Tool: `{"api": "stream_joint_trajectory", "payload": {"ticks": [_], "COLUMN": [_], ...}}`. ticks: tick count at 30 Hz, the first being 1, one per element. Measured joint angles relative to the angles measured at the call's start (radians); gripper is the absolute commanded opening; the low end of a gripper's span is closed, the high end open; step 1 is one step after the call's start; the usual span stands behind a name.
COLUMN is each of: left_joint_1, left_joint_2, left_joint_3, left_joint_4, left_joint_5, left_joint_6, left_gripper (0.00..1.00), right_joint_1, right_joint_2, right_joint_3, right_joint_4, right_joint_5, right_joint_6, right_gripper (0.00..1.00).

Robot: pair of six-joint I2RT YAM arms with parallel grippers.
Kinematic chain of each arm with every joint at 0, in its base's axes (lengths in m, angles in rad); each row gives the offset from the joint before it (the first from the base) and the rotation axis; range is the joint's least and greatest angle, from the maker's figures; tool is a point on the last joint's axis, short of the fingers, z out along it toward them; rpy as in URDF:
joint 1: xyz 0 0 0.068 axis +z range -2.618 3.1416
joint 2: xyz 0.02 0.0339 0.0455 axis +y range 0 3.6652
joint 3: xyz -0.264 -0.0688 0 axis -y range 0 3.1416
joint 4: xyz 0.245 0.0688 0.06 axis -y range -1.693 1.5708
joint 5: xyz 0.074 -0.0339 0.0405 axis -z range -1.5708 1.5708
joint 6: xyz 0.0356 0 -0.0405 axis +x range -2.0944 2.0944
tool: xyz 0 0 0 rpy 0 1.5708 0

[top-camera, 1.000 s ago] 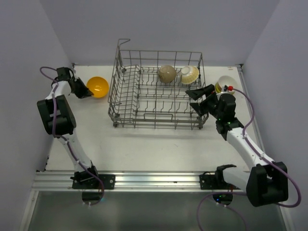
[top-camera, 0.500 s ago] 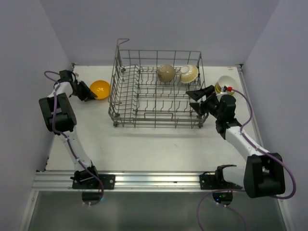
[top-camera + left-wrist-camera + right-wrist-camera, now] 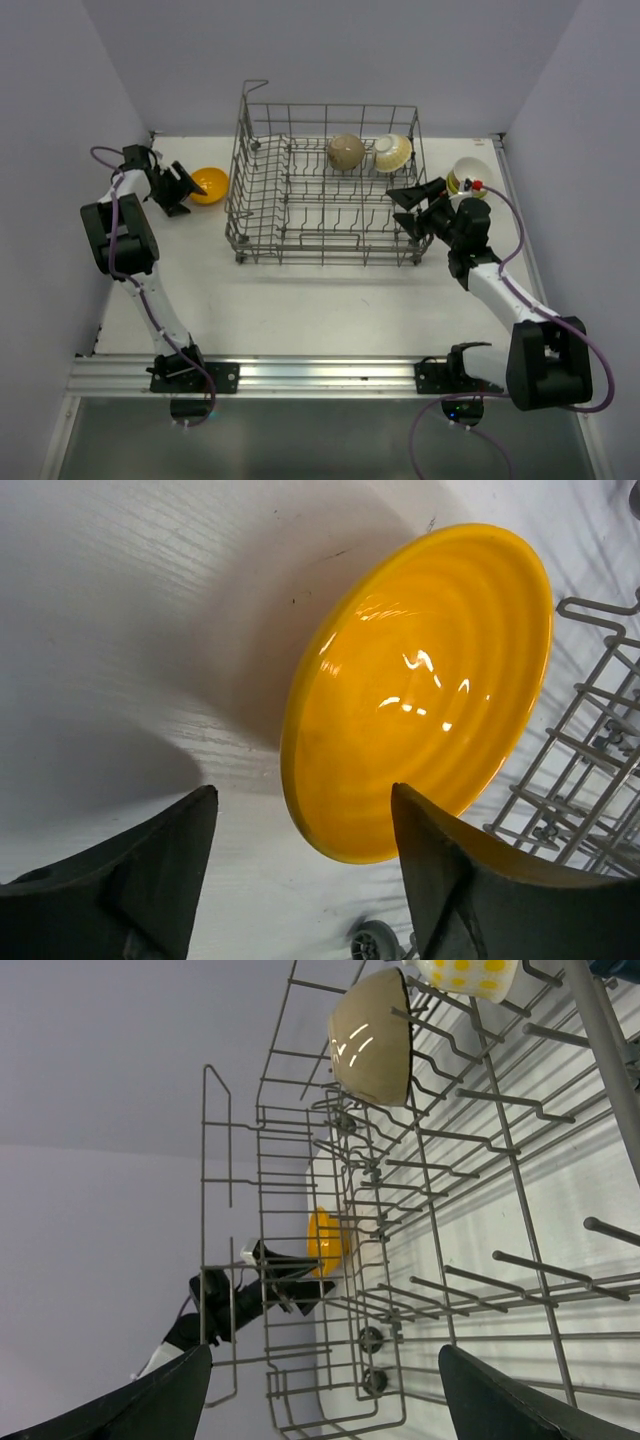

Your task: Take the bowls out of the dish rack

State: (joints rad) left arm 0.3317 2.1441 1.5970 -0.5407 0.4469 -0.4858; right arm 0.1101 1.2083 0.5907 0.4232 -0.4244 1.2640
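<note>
Lena: Since one second ago the left jaws have opened. Before, they were closed on the rim of the orange bowl [image 3: 209, 184]. Now they stand apart and the bowl lies free on the table [image 3: 300, 300].

Tomas: Where does this bowl lie?

Lena: Near the far left corner of the table, just beside the left side of the dish rack [image 3: 322, 240]. In the left wrist view it sits just beyond the tips of the jaws. I cannot tell if one tip touches its rim.

Tomas: And the dish rack?

Lena: It stands in the middle of the table, closer to the far edge. Two bowls stand on edge between the tines along its far side: a beige bowl [image 3: 347, 152] and, to the right of it, a dotted bowl [image 3: 393, 152].

Tomas: What about the right arm [image 3: 500, 290]?

Lena: It has almost not moved. The right jaws are wide apart and hold nothing. They are at the right side of the rack, pointing toward it. A white bowl [image 3: 471, 171] sits just behind them, near the far right corner of the table.
</note>
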Motion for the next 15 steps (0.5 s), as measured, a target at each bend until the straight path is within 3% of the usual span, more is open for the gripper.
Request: {"api": "stream_joint_trajectory", "payload": {"ticks": [4, 10, 15], "left_joint_1": [0.000, 0.000, -0.020], "left_joint_2": [-0.054, -0.268, -0.573], "left_joint_3": [0.000, 0.000, -0.134], "left_joint_4": [-0.005, 0.013, 0.153], "left_joint_5": [-0.036, -0.059, -0.058], "left_joint_6": [0.006, 0.007, 0.002], "left_gripper": [0.95, 1.00, 1.00], "right_joint_1": [0.001, 0.001, 0.001], "right_joint_2": [-0.014, -0.044, -0.085], "right_joint_3": [0.003, 0.023, 0.060], "right_joint_4": [-0.036, -0.119, -0.216], "right_joint_5": [-0.014, -0.013, -0.005], "right_joint_6": [0.000, -0.010, -0.051], "right_gripper": [0.98, 0.99, 0.99]}}
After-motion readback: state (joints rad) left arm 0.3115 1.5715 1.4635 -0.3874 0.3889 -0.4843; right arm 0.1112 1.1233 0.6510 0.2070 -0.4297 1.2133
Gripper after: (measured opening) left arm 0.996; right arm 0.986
